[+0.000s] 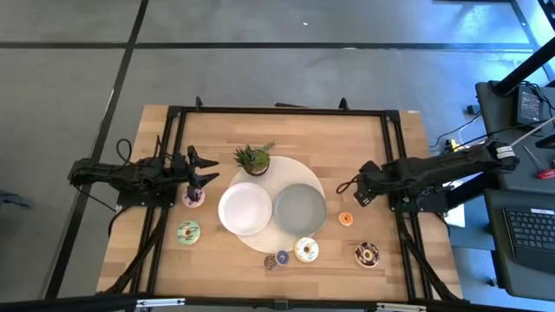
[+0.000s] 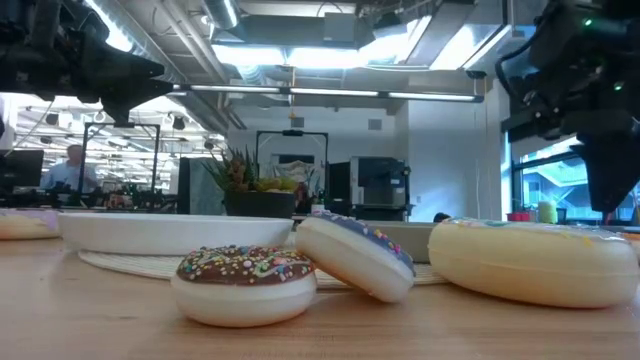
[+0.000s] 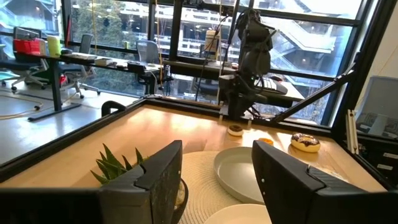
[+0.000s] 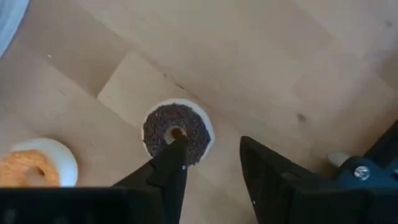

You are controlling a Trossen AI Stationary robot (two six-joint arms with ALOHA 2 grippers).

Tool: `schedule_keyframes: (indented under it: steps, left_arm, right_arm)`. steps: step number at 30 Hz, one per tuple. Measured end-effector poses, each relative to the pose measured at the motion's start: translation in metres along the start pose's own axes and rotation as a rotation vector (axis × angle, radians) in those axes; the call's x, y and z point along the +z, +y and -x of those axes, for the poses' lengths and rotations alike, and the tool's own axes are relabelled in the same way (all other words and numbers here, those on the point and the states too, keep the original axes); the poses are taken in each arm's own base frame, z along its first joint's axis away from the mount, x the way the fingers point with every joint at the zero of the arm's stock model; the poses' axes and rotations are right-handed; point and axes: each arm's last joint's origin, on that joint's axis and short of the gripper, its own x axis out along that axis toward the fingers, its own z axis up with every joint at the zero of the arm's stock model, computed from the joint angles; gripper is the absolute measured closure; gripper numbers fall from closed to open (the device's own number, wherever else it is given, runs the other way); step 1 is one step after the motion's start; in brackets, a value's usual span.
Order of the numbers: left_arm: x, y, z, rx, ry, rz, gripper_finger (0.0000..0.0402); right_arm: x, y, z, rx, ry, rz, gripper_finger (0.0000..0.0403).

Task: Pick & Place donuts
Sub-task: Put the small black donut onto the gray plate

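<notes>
A: Donuts all on the tabletop, none on a plate. Pink donut sits left of the white plate, directly under my left gripper. Green donut is nearer the front-left edge.

B: Left claw state?

A: Fingers spread apart, nothing between them. Wrist cam looks level across the table: potted plant, grey plate, round mat, and the right arm on the far side.

B: Right side?

A: Right gripper is just right of the grey plate, above the small choc donut. Fingers parted, holding nothing. Its wrist cam looks down on the choc donut and the orange donut, both flat on the wood, apart from each other.

B: Rest of them?

A: Front edge: blue-purple donut beside the white-sprinkled donut, both at the mat's rim. Larger choc donut further right, well apart from the plates. Low cam shows the blue-purple donut tilted, leaning on its edge; a brown-iced sprinkled donut lies flat in front of it, can't tell if touching. Big pale donut close to the lens on the right. Plant stands at the mat's back edge, behind the white plate.
</notes>
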Motion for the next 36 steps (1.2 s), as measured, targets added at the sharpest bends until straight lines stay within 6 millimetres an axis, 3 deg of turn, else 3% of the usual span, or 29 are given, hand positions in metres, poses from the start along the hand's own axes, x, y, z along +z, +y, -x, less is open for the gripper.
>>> schedule_keyframes:
  steps: [18,28,36]
  left_arm:
    - [0.000,0.000,0.000,0.000,0.000,-0.002,0.0213]
    - [0.000,0.000,0.000,0.000,0.000,-0.003,0.0209]
    - [0.000,0.000,0.000,0.000,0.000,-0.003,0.0211]
  right_arm:
    - [0.008,0.018,-0.029,-0.035,0.131,0.025,0.0271]
    - [0.010,0.023,-0.038,-0.057,0.150,0.095,0.0326]
    - [0.014,0.027,-0.028,-0.013,0.122,0.187,0.0365]
